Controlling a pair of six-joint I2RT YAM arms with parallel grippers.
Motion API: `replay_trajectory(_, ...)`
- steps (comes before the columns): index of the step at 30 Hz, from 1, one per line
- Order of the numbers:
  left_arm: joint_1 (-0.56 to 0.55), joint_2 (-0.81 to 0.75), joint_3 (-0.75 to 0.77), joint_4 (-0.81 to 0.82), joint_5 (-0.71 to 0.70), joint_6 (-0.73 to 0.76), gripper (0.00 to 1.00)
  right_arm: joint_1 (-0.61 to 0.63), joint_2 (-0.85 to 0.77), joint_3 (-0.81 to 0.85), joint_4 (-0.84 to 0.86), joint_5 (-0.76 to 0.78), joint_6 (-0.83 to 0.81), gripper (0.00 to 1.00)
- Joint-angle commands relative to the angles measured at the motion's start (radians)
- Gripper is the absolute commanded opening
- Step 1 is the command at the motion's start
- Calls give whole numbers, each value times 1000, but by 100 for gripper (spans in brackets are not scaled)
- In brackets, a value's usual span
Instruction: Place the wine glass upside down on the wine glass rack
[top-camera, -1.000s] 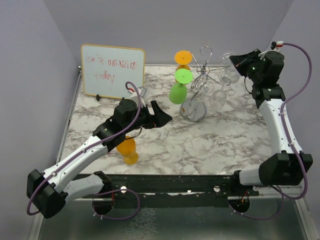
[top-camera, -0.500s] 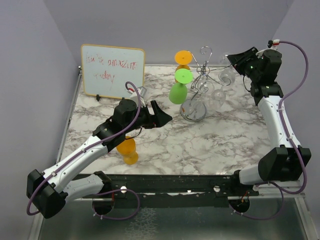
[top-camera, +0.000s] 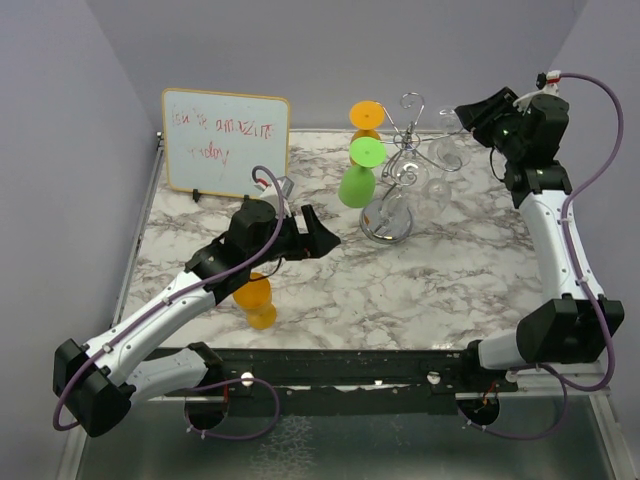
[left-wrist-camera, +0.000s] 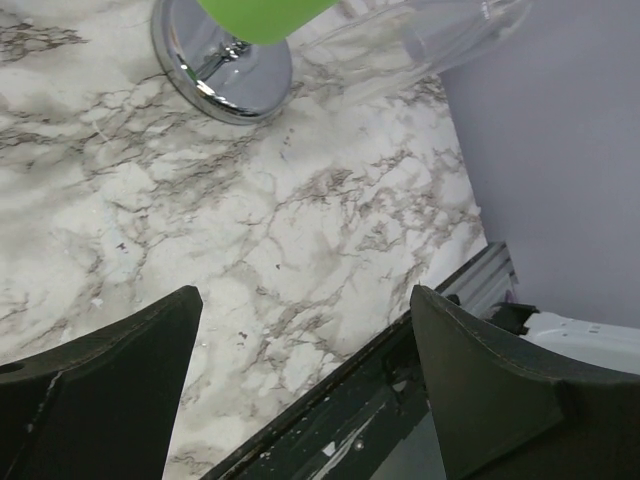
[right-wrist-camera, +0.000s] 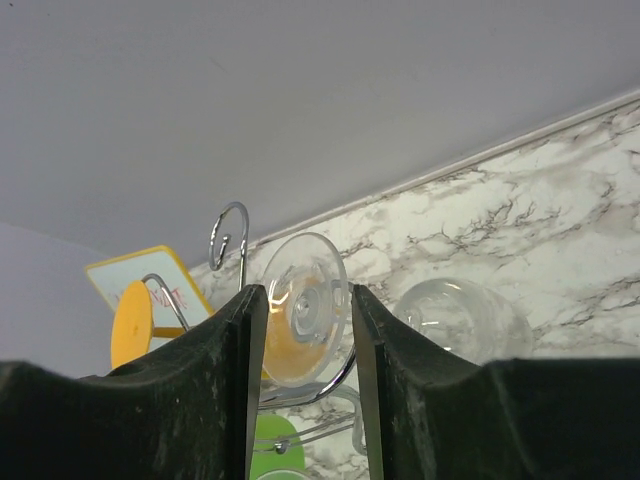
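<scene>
The wine glass rack (top-camera: 402, 170) stands at the back middle on its chrome base (top-camera: 388, 224). A clear wine glass (top-camera: 445, 155) hangs upside down on its right arm. In the right wrist view its foot (right-wrist-camera: 303, 310) rests on a chrome wire, and its bowl (right-wrist-camera: 460, 318) is to the right. My right gripper (top-camera: 462, 110) (right-wrist-camera: 303, 290) is part open, a finger on each side of that foot, with a thin gap on the right. A green glass (top-camera: 357, 180) hangs on the rack's left. My left gripper (top-camera: 322, 232) (left-wrist-camera: 305, 295) is open and empty left of the rack.
An orange glass (top-camera: 366, 115) hangs on the rack's back left. Another orange glass (top-camera: 256, 300) stands under my left arm. A second clear glass (top-camera: 437, 190) hangs low on the rack. A whiteboard (top-camera: 225, 140) leans at the back left. The rack base (left-wrist-camera: 225, 70) shows in the left wrist view.
My right gripper has stayed almost in place at the rack. The clear glass has moved left onto the rack's right arm. My left arm has hardly moved.
</scene>
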Motion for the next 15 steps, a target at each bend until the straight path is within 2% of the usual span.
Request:
replay_trajectory(1,4,-28,56,-139,-116,84,87,-5,-43,25,-33,17,-75,46)
replay_trajectory(12,4,-99,157,-444,-294,128,90,-5,-162,-27,-70,65,-115,48)
replay_trajectory(15,4,-102,206,-568,-326,117,87,-6,-225,-70,-77,89,-118,48)
